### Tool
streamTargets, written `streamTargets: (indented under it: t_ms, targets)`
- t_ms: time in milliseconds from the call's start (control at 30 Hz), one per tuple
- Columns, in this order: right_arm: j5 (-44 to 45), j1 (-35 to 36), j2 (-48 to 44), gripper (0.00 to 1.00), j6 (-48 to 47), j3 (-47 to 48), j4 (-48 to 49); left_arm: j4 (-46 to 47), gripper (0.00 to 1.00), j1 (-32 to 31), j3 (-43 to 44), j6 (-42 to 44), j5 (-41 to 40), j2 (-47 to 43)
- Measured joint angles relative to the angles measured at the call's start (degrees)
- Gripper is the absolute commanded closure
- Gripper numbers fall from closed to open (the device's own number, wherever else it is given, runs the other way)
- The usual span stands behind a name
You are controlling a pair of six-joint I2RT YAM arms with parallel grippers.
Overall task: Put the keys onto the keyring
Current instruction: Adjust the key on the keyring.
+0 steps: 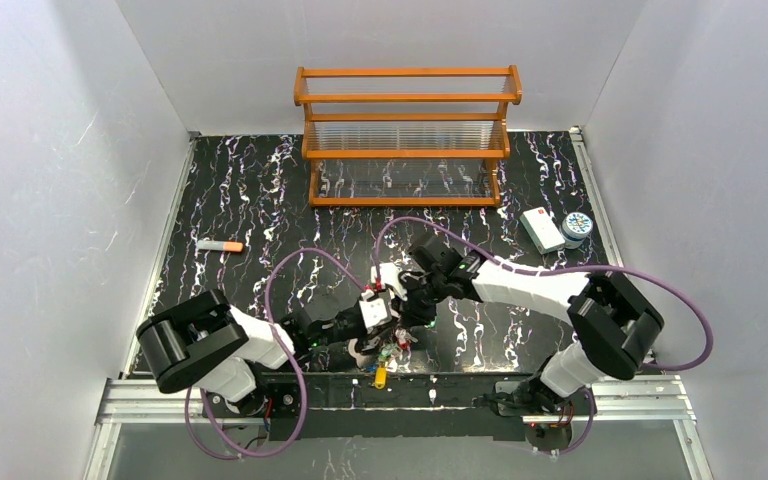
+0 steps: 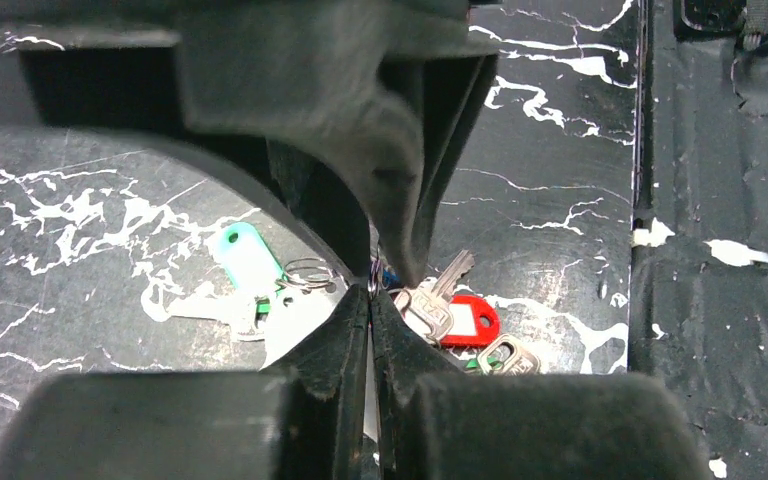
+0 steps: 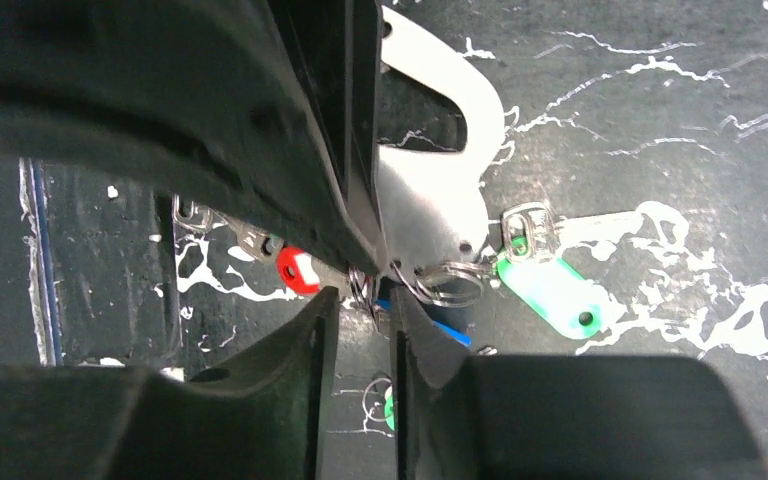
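My left tool (image 2: 372, 300) is closed tip to tip over the middle of the counter (image 1: 260, 200), close to its near edge, and a thin split ring (image 2: 308, 270) shows just beside its tips. The whitish keyring (image 3: 430, 200) sits right below where the two tools meet, with the keys (image 3: 550, 285) scattered close around it, a green-tagged one on one side and a red-tagged one on the other. My right tool (image 3: 362, 295) meets the left one from the right, its jaws slightly apart.
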Motion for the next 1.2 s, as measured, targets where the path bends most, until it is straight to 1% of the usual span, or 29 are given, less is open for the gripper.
streamTargets:
  t_ms: [133,300,500,633,800,1000,1067,1133,1200]
  targets:
    - [-1.55,-2.45,-3.56,0.59,1.55,-4.0,4.26,3.23,1.0,0.0,-2.71,-2.34,-2.12,-1.88]
    - [-5.68,-6.86,-8.94,0.6,3.52,-9.49,10.01,9.86,1.0,0.0,-6.78,-5.79,-4.02,-3.06]
    - [-10.38,-7.32,-13.73,0.6,4.2,-12.63,15.65,14.53,1.0,0.0,-7.76,-8.15,-4.5,-3.06]
    - [-12.04,-7.32,-15.85,0.6,4.39,-13.18,19.32,16.04,1.0,0.0,-7.76,-8.76,-4.46,-3.06]
    - [-12.44,-7.32,-15.04,0.67,4.46,-13.18,20.9,16.41,1.0,0.0,-7.72,-9.22,-4.37,-3.06]
    - [-12.37,-7.32,-13.22,0.69,4.63,-13.18,20.87,16.9,1.0,-0.02,-7.72,-9.62,-4.33,-3.56]
    - [-12.41,-7.32,-12.81,0.72,4.66,-13.18,20.87,16.92,1.0,-0.04,-7.72,-9.64,-4.26,-3.91]
    - [-12.48,-7.32,-12.46,0.75,4.85,-13.2,20.92,17.03,1.0,-0.04,-7.69,-9.68,-4.17,-4.09]
    - [-12.66,-7.32,-12.13,0.82,5.22,-13.2,21.11,17.16,1.0,-0.04,-7.69,-9.79,-4.09,-4.09]
